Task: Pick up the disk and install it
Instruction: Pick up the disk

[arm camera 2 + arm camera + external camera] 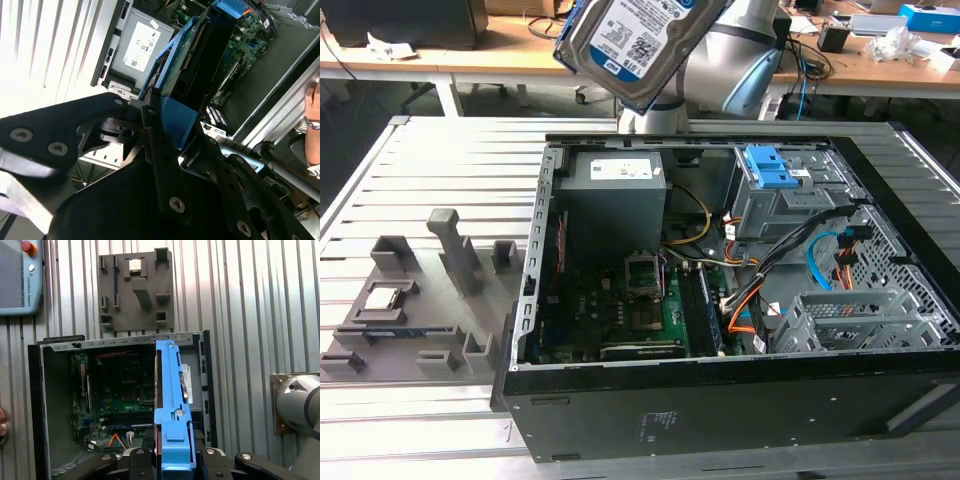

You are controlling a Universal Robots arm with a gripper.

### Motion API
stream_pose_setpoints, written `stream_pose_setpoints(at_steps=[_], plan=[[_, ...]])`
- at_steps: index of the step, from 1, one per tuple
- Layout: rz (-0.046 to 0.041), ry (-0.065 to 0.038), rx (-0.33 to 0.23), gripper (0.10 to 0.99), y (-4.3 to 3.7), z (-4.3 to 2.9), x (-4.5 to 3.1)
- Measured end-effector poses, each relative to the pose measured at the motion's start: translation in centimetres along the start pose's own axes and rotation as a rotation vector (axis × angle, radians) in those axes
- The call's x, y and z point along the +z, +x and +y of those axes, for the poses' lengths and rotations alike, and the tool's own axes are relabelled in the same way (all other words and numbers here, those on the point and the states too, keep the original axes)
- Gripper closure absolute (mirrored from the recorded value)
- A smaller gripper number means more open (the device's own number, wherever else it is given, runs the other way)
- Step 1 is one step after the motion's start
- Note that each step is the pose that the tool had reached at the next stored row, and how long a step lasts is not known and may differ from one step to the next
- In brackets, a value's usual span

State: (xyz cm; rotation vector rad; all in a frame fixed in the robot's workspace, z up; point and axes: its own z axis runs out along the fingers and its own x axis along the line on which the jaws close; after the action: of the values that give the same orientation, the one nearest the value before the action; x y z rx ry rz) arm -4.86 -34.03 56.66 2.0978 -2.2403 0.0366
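The disk [638,45] hangs tilted at the top centre of the exterior view, above the far edge of the open computer case [720,420]. It is a flat silver metal slab, and its glossy white-and-blue label faces the camera. In the first wrist view it is seen edge-on, with its smooth, bright blue plastic frame [172,405] running along the narrow side. The gripper [172,460] holds the disk, its matte black fingers [137,457] pressed against the frame from both sides. The case is a black sheet-metal box lying on its side. Inside it are a green motherboard [640,320], a boxy grey power supply [615,200] and a perforated grey drive cage [775,190] with a blue front. The case rests on a ribbed aluminium table [420,160]. A grey moulded fixture [410,310] lies at the exterior view's left.
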Motion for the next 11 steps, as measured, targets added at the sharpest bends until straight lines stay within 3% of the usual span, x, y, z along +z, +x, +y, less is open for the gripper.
stream_pose_setpoints(at_steps=[8, 11], plan=[[0.0000, 0.000, 0.000, 0.718, -0.19, -2.96, -0.11], [0.0001, -0.001, 0.000, 0.718, -0.32, -4.93, -0.18]])
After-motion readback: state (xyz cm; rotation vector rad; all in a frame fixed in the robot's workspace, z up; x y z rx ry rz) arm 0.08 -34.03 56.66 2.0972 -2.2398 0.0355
